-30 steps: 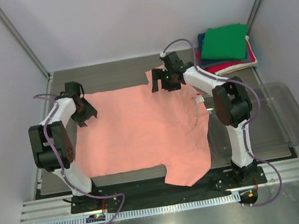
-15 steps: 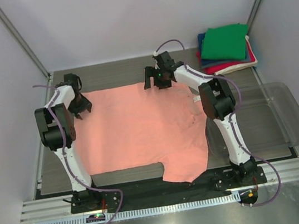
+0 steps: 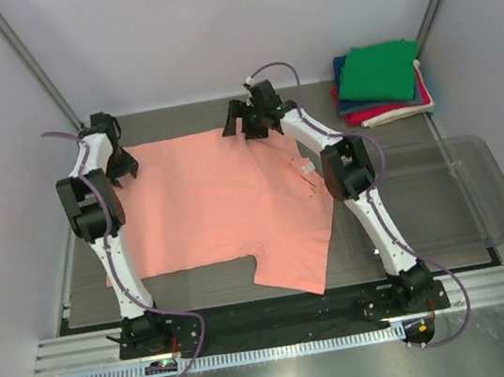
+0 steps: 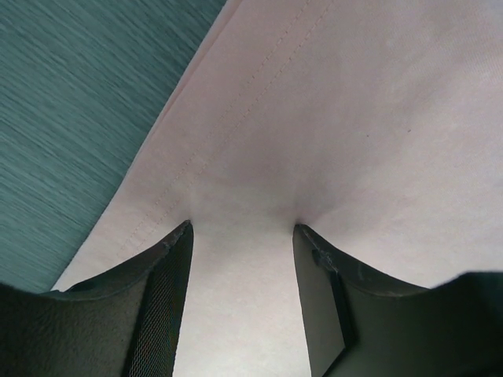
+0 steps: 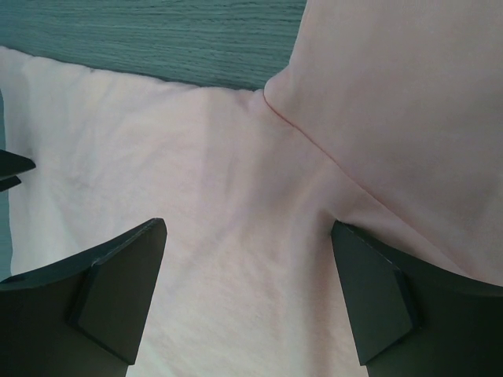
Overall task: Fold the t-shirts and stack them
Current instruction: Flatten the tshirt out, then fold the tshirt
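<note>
Spreading step, likely: salmon-pink t-shirt [image 3: 206, 200] beneath both tools. Left gripper [image 4: 242, 229] half-open, right gripper [image 5: 247, 226] wide, neither clamping cloth. Next: left gripper to shirt's near left corner, right lifts away.

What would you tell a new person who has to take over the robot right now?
The left gripper has its jaws apart, tips pressing on the pink t-shirt near its hem at the far left corner.
The right gripper is wide open, tips on the same shirt by a sleeve seam at the far edge.
Nothing looks pinched or lifted.
Done: the folded stack, green on top, sits at the far right corner.
Left to do: the pink t-shirt lies spread flat and is not folded yet. Fold it, then put it on the stack.
</note>
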Available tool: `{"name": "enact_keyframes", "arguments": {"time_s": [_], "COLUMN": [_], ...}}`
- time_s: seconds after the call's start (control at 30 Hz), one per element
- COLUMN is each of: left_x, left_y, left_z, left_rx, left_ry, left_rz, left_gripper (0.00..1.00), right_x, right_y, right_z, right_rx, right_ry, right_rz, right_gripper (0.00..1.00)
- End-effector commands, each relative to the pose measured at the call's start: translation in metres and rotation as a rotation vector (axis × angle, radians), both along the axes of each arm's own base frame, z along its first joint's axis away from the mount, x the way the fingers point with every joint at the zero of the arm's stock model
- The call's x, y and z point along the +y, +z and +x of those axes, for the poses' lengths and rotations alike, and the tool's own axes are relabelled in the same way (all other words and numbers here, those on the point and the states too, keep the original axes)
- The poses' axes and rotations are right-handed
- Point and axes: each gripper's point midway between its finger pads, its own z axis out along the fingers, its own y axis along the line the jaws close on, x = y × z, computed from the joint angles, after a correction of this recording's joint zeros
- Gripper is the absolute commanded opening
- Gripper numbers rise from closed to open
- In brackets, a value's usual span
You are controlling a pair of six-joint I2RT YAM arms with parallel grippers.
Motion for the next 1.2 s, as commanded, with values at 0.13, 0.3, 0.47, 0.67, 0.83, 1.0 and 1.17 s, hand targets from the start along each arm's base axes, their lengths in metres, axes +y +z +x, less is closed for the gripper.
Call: {"name": "enact_keyframes", "arguments": {"time_s": [0.13,0.3,0.47,0.67,0.83,1.0,1.17], "left_x": [-0.003,-0.024,-0.032,-0.03,-0.01,0.004,0.015], "left_y": [0.108,0.137,0.111,0.085,0.065,0.064,0.032], "left_z": [-0.02,-0.104,-0.194,-0.259,-0.295,-0.308,-0.32], "left_rx": [-0.165,-0.236,-0.219,-0.295,-0.306,-0.364,-0.308], "left_ry": [-0.029,0.039,0.194,0.401,0.556,0.693,0.786], "left_rz": [0.09,0.043,0.025,-0.048,-0.052,0.011,-0.012], "left_gripper": [0.57,0.58,0.59,0.58,0.54,0.53,0.52], "right_x": [-0.009,-0.019,-0.038,-0.07,-0.08,-0.08,-0.081], "right_y": [0.042,0.13,0.159,0.167,0.151,0.135,0.122], "right_z": [0.005,-0.007,-0.05,-0.126,-0.176,-0.211,-0.238], "right_rx": [-0.081,-0.208,-0.204,-0.178,-0.136,-0.086,-0.044], "right_ry": [0.047,0.066,0.069,0.046,0.069,0.112,0.148], "right_rz": [0.003,0.038,0.014,0.018,0.066,0.082,0.086], "right_gripper": [0.95,0.98,1.0,1.0,1.0,1.0,0.99]}}
